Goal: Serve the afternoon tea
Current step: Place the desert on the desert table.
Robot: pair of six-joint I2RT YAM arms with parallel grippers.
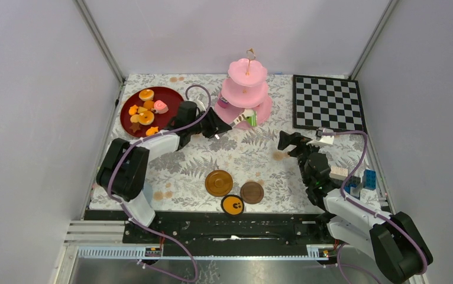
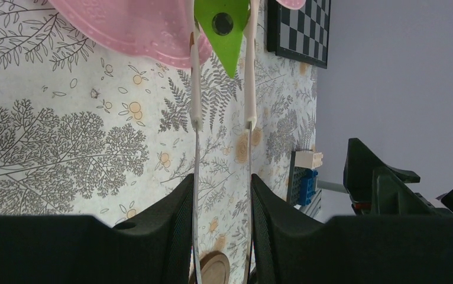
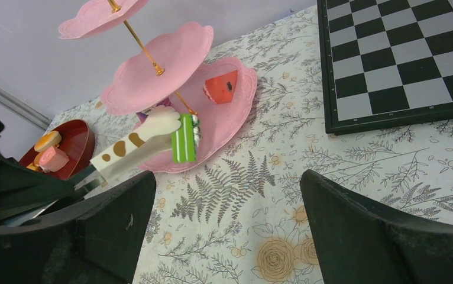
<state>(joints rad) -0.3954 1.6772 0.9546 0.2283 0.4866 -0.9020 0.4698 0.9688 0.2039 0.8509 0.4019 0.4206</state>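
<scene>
The pink three-tier cake stand (image 1: 264,110) stands at the back middle, with a red wedge pastry (image 3: 221,87) on its bottom tier (image 3: 236,112). My left gripper (image 1: 212,127) (image 2: 221,201) is shut on white brown-spotted tongs (image 1: 238,117) (image 2: 196,89) (image 3: 132,147). The tongs pinch a green pastry slice (image 1: 251,120) (image 2: 223,29) (image 3: 183,139) at the front rim of the bottom tier (image 2: 135,29). My right gripper (image 1: 292,142) (image 3: 227,225) is open and empty above the cloth, right of the stand. Several orange and pink pastries lie on a dark red plate (image 1: 171,93) (image 3: 79,133).
Two brown saucers (image 1: 219,183) (image 1: 252,192) and a black one with an orange face (image 1: 233,205) sit near the front edge. The chessboard (image 1: 327,102) (image 3: 401,59) lies back right. Building blocks (image 1: 354,180) (image 2: 307,177) are piled at the right edge.
</scene>
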